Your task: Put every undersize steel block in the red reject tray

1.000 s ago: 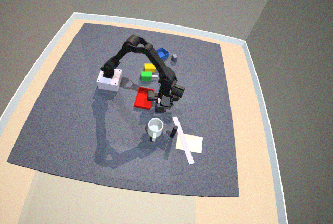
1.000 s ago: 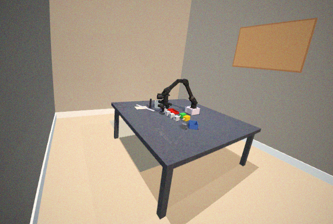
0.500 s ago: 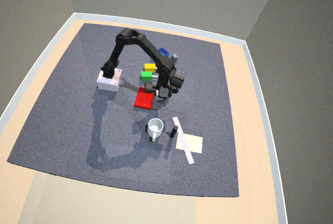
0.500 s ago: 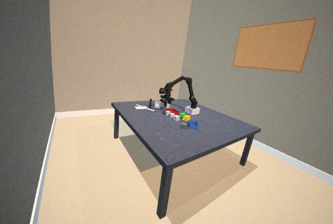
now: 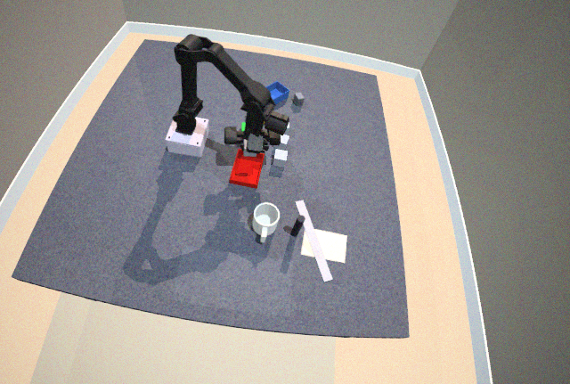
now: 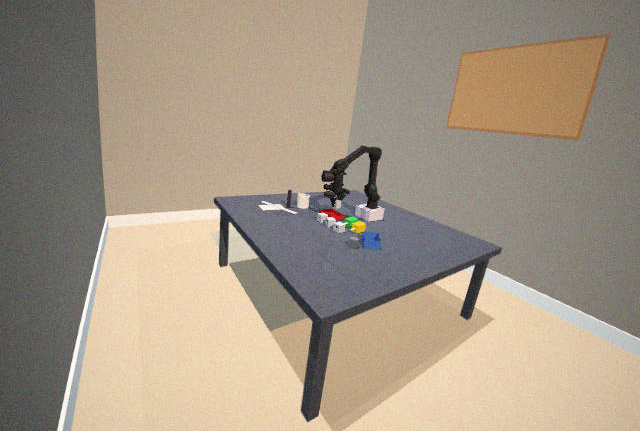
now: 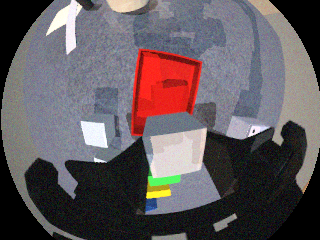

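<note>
Gripper is closed on pale steel block, block is held above table, near one end of red tray. Three other pale blocks stand in row beside tray. Green gauge lies near yellow one.

Red tray: smooth, plastic-looking. Mug beside the tray: pale, smooth, ceramic-looking. Sheet, beyond the mug from the tray: matt, paper-like. Tabletop around the tray: matt, finely speckled.
</note>
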`<state>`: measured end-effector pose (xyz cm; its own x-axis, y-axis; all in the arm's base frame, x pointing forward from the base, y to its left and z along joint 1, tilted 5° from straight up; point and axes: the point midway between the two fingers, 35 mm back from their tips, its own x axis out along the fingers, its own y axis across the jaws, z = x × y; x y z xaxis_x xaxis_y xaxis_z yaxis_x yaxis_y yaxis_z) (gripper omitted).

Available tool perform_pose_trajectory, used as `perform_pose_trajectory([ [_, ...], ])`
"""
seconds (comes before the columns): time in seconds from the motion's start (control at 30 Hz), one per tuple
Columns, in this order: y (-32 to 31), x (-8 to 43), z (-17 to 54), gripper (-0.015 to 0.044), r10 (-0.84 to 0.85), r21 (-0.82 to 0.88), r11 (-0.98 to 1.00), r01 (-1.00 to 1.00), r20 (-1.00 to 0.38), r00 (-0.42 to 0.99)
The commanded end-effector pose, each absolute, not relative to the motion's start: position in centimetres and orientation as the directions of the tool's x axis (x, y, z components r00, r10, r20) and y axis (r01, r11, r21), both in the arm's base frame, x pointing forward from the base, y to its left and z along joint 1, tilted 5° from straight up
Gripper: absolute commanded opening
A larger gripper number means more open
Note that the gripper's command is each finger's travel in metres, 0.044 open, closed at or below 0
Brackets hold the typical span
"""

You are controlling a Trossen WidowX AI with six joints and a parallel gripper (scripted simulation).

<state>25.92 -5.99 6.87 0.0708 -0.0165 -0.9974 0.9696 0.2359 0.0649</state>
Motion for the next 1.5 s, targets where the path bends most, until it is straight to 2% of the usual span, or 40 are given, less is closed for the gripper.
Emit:
perform_pose_trajectory([
  [0.0,-5.8,25.7,7.2,0.0000,-0.025,0.095,0.234,0.968,-0.994,0.104],
  [0.83,-5.9,26.2,2.4,0.0000,-0.025,0.095,0.234,0.968,-0.994,0.103],
  [1.23,-5.9,26.0,2.7,0.0315,-0.021,0.087,0.238,0.967,-0.995,0.095],
  [1.37,-5.9,25.9,6.3,0.0420,-0.024,0.093,0.235,0.968,-0.995,0.102],
  [1.4,-5.8,25.7,7.1,0.0440,-0.024,0.095,0.234,0.968,-0.994,0.103],
  [1.47,-5.8,25.7,7.4,0.0440,-0.025,0.095,0.234,0.968,-0.994,0.104],
])
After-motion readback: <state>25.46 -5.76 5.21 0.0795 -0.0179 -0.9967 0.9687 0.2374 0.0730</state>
